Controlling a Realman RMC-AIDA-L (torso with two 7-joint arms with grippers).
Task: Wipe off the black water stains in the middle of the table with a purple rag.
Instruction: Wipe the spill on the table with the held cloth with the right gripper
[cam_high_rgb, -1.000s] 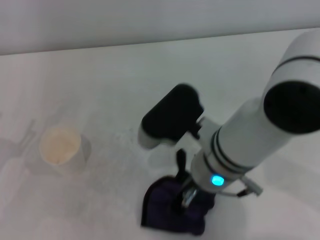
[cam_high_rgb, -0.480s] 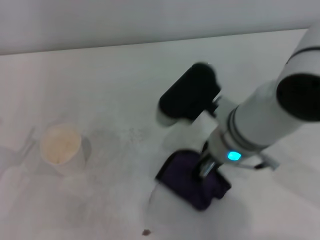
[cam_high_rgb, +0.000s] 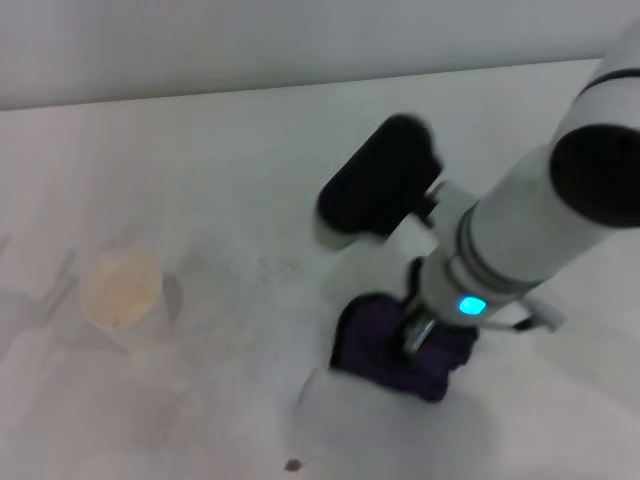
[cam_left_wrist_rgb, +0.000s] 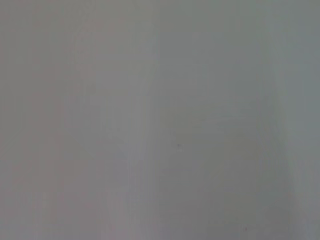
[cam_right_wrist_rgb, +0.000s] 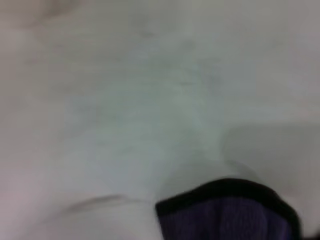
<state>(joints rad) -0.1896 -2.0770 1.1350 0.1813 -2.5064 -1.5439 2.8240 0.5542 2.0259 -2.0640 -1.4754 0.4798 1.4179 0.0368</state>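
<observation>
The right gripper (cam_high_rgb: 418, 335) presses into the purple rag (cam_high_rgb: 385, 345) on the white table (cam_high_rgb: 220, 150), apparently clamped on it. 1 small black water stain (cam_high_rgb: 292, 465) lies nearer the robot, apart; a short stroke would miss it.

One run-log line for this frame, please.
right pincer: on rag | stain: uncovered, near table edge | cup: left | left arm: unseen

The purple rag (cam_high_rgb: 385, 350) lies crumpled on the white table (cam_high_rgb: 220, 170); a small dark stain (cam_high_rgb: 292, 465) sits near its left.
</observation>
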